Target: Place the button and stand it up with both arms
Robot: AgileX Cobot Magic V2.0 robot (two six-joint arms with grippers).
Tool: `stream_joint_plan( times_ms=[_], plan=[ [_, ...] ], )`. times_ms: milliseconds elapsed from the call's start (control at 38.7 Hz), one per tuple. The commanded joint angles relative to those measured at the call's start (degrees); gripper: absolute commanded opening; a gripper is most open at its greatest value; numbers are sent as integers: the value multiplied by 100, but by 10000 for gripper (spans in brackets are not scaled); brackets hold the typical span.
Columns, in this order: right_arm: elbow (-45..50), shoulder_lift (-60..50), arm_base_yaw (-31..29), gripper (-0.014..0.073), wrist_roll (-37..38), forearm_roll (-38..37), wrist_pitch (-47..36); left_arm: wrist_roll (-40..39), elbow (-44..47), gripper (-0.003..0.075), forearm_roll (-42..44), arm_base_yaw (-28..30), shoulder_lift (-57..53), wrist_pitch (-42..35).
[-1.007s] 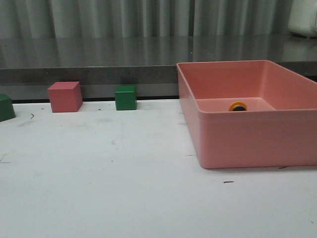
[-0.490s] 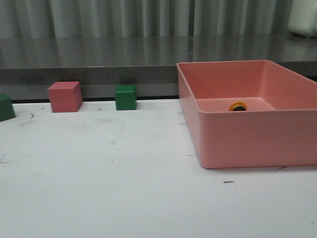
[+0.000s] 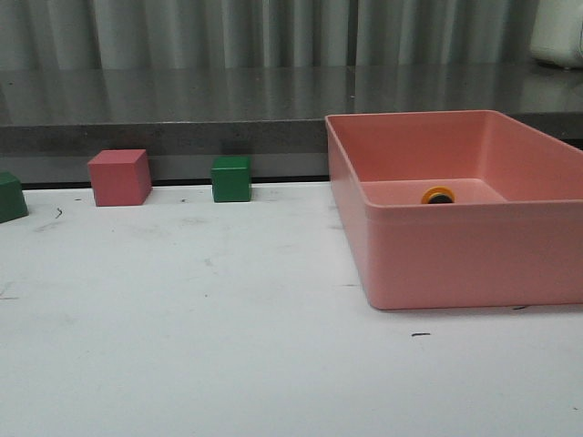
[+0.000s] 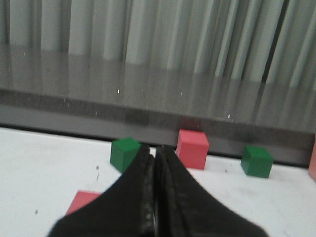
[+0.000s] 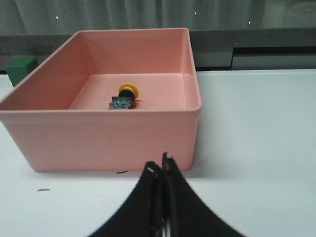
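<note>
The button [image 5: 124,97] lies on its side on the floor of the pink bin [image 5: 98,131], its yellow cap toward the far wall and its black-and-bluish base toward me. In the front view its yellow cap [image 3: 438,195] and a bit of its black body show above the bin's front wall [image 3: 474,255]. My right gripper [image 5: 161,165] is shut and empty, in front of the bin's near wall, outside it. My left gripper [image 4: 156,150] is shut and empty over the left of the table, facing the cubes. Neither arm shows in the front view.
A pink cube [image 3: 119,177] and a green cube [image 3: 231,178] stand at the table's back edge, another green cube [image 3: 11,197] at the far left. A flat pink piece [image 4: 81,202] lies beside the left fingers. A grey ledge and curtain run behind.
</note>
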Motion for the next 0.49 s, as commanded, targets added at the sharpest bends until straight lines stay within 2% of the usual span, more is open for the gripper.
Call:
stream_joint_plan(
  times_ms=[0, 52, 155, 361, 465],
  plan=[
    [-225, -99, -22, -70, -40, 119, -565, -51, 16, -20, -46, 11, -134, -1127],
    [-364, -99, -22, -70, -40, 114, -532, -51, -93, -20, -46, 11, -111, -1333],
    [-824, -55, -22, -70, -40, 114, -329, -51, -465, -20, -46, 11, -102, -1218],
    [-2070, 916, -22, -70, -40, 114, 360, -51, -1725, -20, 505, 11, 617, 283],
    [-2758, 1786, -22, -70, -40, 114, 550, -51, -2310, -20, 538, 11, 1383, 665]
  ],
)
